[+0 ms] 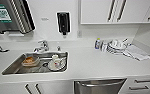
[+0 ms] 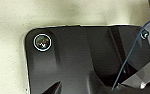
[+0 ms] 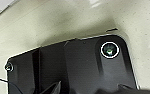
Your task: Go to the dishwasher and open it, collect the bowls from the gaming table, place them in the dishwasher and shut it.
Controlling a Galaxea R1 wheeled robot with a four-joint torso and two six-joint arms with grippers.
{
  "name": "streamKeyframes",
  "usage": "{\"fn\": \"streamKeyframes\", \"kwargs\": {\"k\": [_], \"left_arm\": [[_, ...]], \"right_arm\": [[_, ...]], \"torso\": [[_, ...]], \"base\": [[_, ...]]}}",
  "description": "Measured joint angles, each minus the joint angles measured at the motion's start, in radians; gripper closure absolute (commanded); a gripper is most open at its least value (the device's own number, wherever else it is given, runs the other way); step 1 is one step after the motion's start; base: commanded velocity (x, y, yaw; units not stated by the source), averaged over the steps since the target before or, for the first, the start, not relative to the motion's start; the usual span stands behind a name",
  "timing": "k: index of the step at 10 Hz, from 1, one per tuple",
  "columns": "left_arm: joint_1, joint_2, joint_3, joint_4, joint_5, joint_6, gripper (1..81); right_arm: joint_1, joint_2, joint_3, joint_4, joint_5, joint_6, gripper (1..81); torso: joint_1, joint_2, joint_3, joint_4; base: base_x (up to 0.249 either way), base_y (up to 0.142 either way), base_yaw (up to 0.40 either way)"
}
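Head view has me facing a white counter (image 1: pixel 91 62) with the dishwasher (image 1: pixel 99 86) low and right of centre under its edge, steel front shut, bar handle (image 1: pixel 101 83) across the top. I see white cabinet doors to its left and drawers (image 1: pixel 143 85) to its right. A steel sink (image 1: pixel 14 67) sits to the left with a tap (image 1: pixel 42 46) behind it; inside lie an orange container (image 1: pixel 29 60) and a white cup on a plate (image 1: pixel 56 63). Stacked white dishes (image 1: pixel 117 46) and a cloth (image 1: pixel 137 53) rest at the back right, a dark dispenser (image 1: pixel 63 22) on the wall. Both wrist views give me pale speckled floor (image 2: pixel 11 20) past the robot's dark plate; I cannot tell how either gripper's fingers stand.
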Motion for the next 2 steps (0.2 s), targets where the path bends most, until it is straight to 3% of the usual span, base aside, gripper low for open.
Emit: {"fn": "streamKeyframes", "kwargs": {"k": [2], "left_arm": [[0.000,0.000,0.000,-0.001,0.001,-0.001,1.0]], "right_arm": [[-0.020,0.069,-0.085,-0.029,0.008,0.000,1.0]], "torso": [[0.000,0.000,0.000,0.000]], "base": [[0.000,0.000,0.000]]}}
